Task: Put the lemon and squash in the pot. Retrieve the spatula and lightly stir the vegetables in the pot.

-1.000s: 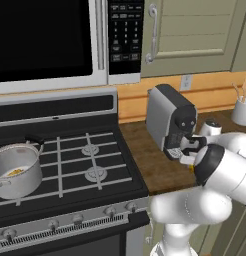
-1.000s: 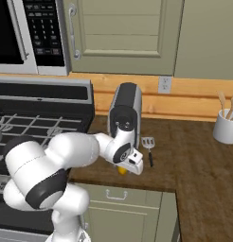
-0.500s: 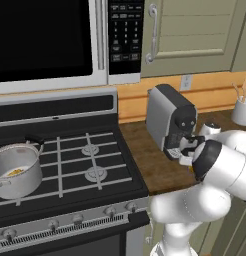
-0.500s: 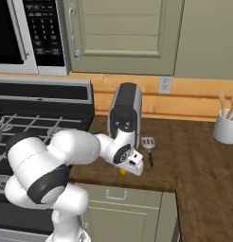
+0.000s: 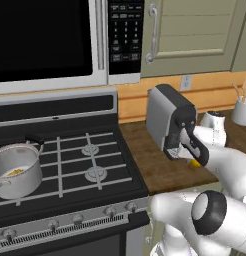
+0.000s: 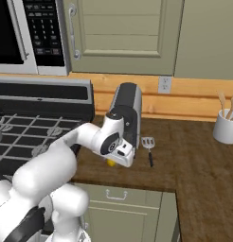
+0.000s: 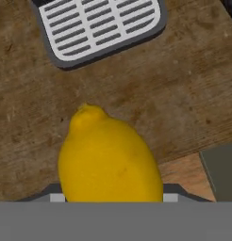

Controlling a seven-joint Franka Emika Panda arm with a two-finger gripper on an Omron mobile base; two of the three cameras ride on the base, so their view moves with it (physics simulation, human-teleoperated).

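The lemon (image 7: 108, 160) is a large yellow oval held between my gripper's fingers, low over the wooden counter in front of the coffee machine. My gripper (image 6: 117, 160) is shut on the lemon (image 6: 110, 163), which peeks out under the hand. From the left base view the lemon (image 5: 195, 163) shows just below my gripper (image 5: 189, 158). The steel pot (image 5: 5, 165) stands on the stove's left burner with a small yellow piece (image 5: 15, 172) inside. The spatula (image 6: 147, 143) lies flat on the counter to the right of the hand, grey head toward the wall.
A coffee machine (image 6: 128, 106) stands right behind the hand, its drip grille (image 7: 99, 26) near the lemon. A white crock of wooden utensils (image 6: 225, 131) sits far right. The counter's front edge (image 7: 193, 164) is close by. Stove grates (image 5: 90, 155) lie between hand and pot.
The hand has shifted slightly toward the stove with the lemon in its fingers. Pot and spatula have stayed put.
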